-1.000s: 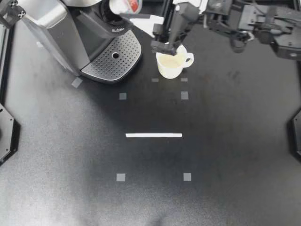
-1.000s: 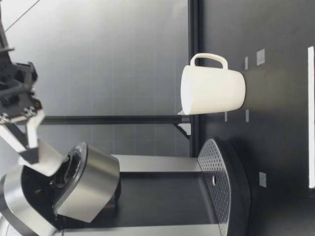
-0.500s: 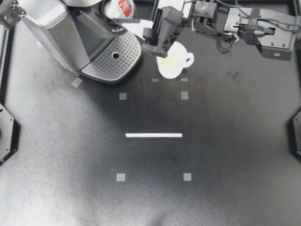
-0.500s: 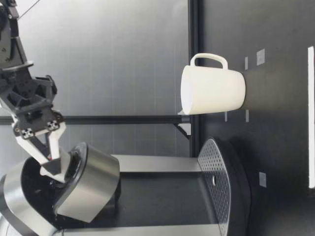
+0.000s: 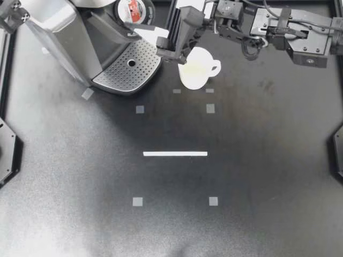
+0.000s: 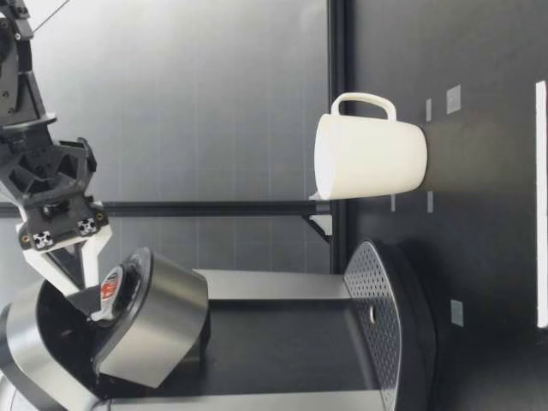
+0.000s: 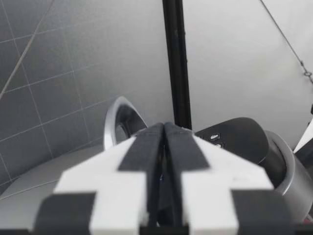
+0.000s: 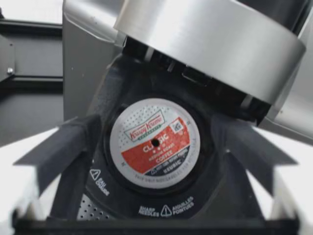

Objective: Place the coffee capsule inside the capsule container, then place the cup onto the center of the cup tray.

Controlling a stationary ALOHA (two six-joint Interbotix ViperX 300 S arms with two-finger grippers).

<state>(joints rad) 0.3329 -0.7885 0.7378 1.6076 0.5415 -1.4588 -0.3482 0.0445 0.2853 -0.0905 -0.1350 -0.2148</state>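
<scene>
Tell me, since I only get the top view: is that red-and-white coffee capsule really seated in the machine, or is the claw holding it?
Observer: Seated. The right wrist view shows the coffee capsule sitting in the capsule container, foil lid up.
Operator: And the claw?
Observer: My right gripper is open; in that wrist view its fingers stand either side of the capsule, apart from it.
Operator: It overlaps the cup for me. Touching?
Observer: No. The low view shows the white cup upright on the table, with that gripper high above it, at the top of the coffee machine.
</scene>
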